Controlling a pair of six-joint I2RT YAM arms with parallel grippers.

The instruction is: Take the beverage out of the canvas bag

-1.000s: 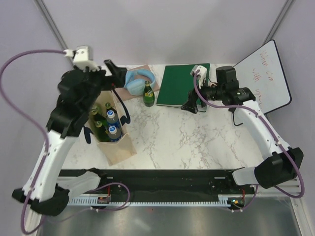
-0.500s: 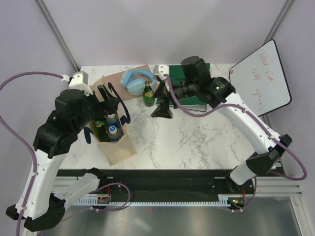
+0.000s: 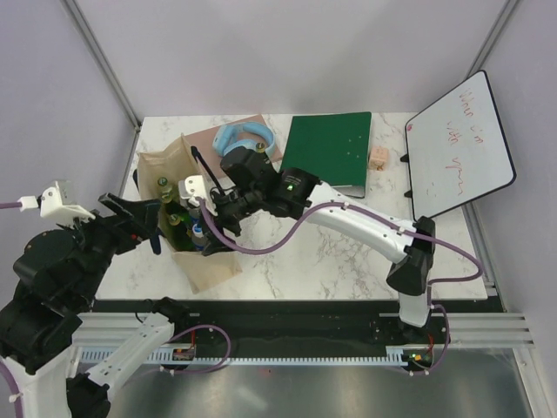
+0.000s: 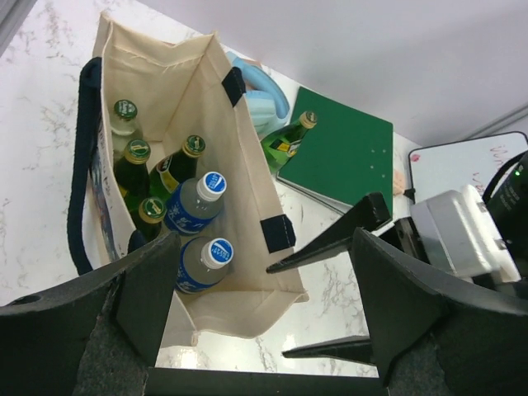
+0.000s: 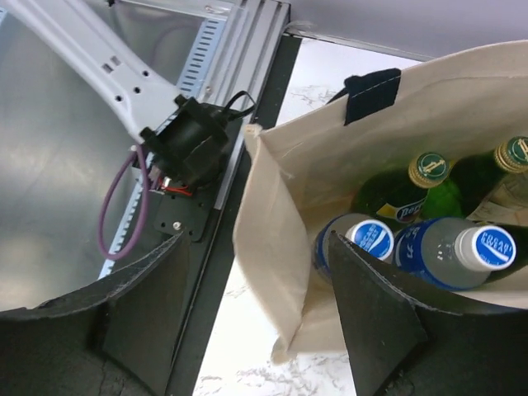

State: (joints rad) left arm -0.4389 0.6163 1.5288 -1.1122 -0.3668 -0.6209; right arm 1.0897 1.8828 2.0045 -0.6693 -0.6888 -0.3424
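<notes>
Above white marbled table [image 3: 287, 261], lining up over blue-capped plastic bottle [image 5: 367, 239] inside beige navy-handled canvas bag [image 5: 280, 239], with black right gripper [image 5: 256, 243] and left gripper [image 4: 264, 241] spread, empty; next needing descent onto its neck

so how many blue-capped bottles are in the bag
2. Both in the canvas bag: one blue-capped bottle toward its middle, another by the near end, beside the green bottles. More may be hidden below.
</notes>
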